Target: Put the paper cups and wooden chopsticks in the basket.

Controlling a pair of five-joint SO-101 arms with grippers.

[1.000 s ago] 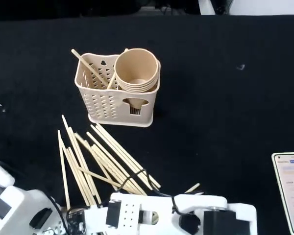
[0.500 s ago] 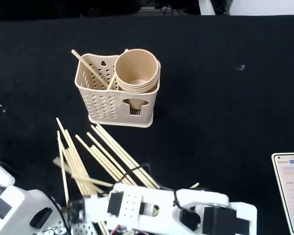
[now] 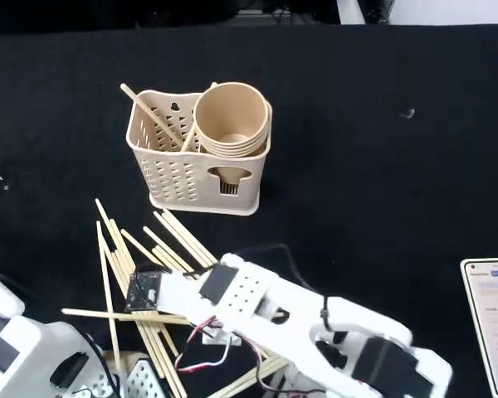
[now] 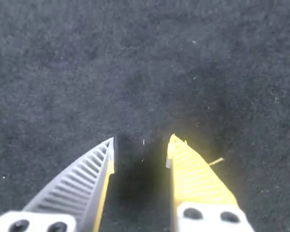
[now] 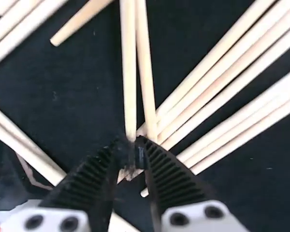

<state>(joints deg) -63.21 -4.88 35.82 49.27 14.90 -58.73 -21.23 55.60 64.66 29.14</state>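
A beige perforated basket (image 3: pixel 183 170) stands at the back left, with stacked paper cups (image 3: pixel 231 120) and a couple of chopsticks (image 3: pixel 152 110) inside it. Several wooden chopsticks (image 3: pixel 162 253) lie fanned out on the black cloth in front of it. My right gripper (image 3: pixel 141 292) is low over this pile. In the right wrist view the right gripper (image 5: pixel 130 145) is shut on the end of one chopstick (image 5: pixel 128 72), and other sticks (image 5: pixel 222 92) lie around it. My left gripper (image 4: pixel 141 140) stands open over bare cloth, nothing between its fingers.
The left arm's white base (image 3: pixel 21 348) sits at the front left corner. A phone (image 3: pixel 491 319) lies at the right edge. One chopstick (image 3: pixel 108 314) lies crosswise at the front of the pile. Bare black cloth stretches to the right of the basket.
The right arm has turned and moved forward over the chopstick pile. The sticks have been pushed about, and one now lies crosswise near the front.
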